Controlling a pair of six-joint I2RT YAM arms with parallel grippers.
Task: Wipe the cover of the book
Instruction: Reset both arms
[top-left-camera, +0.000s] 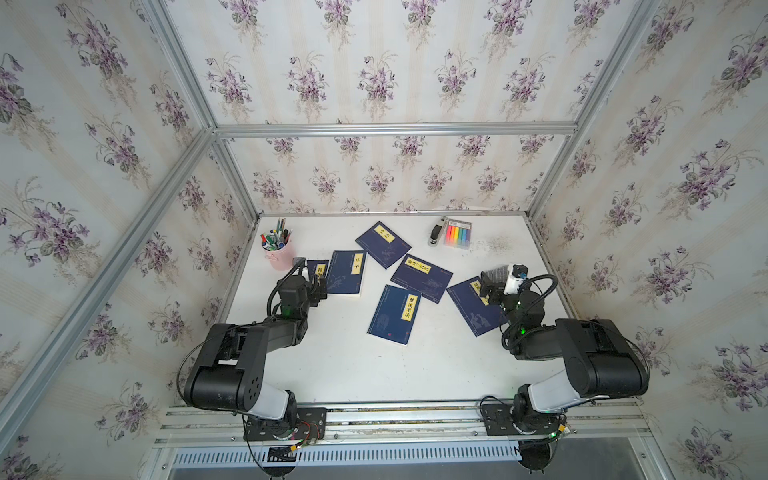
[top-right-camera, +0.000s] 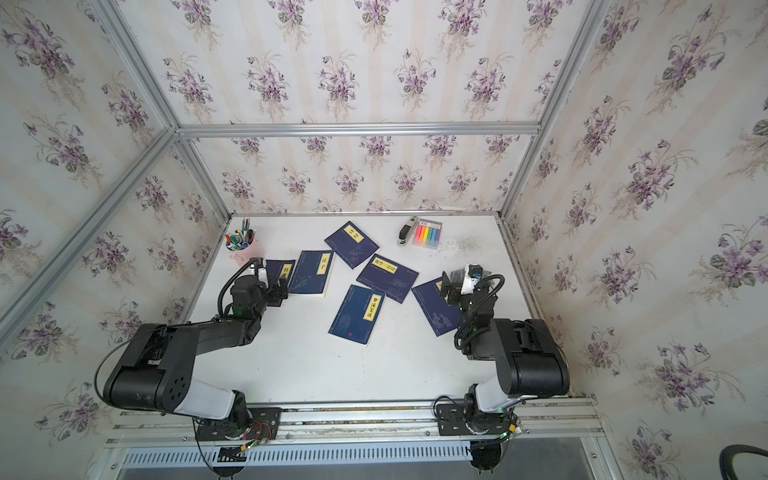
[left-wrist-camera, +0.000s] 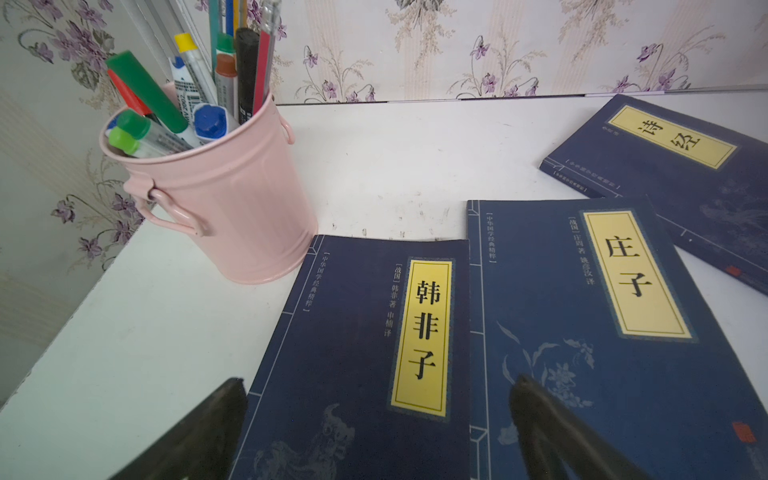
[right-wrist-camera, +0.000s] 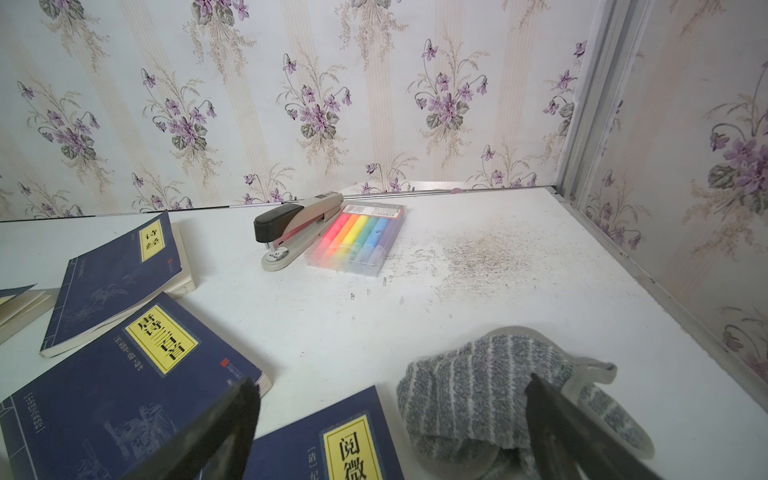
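My left pincer (left-wrist-camera: 378, 380): jaws spread wide, gripping nothing. It hangs low over the leftmost book (left-wrist-camera: 345, 353), a navy volume with a yellow title strip. One finger stands past that book's outer edge. The other stands over the neighbouring book (left-wrist-camera: 582, 374), which lies just beside it. A pink pen bucket (left-wrist-camera: 232, 199) stands near the leftmost book's far corner.

My right pincer (right-wrist-camera: 390, 378): jaws likewise wide apart, nothing held. Beneath it lie the rightmost book (right-wrist-camera: 324, 440) and, just beside that book, a striped grey cloth (right-wrist-camera: 469, 386), crumpled on the white table (top-left-camera: 353, 365). One finger stands over the cloth; I cannot tell whether it touches.

Both top views show six navy books in all, lying flat with covers up, scattered across the middle of the table. A stapler (right-wrist-camera: 291, 226) and a pack of highlighters (right-wrist-camera: 357, 239) sit side by side near the back wall. A speckled dirty patch (right-wrist-camera: 478, 253) marks the table beside them.
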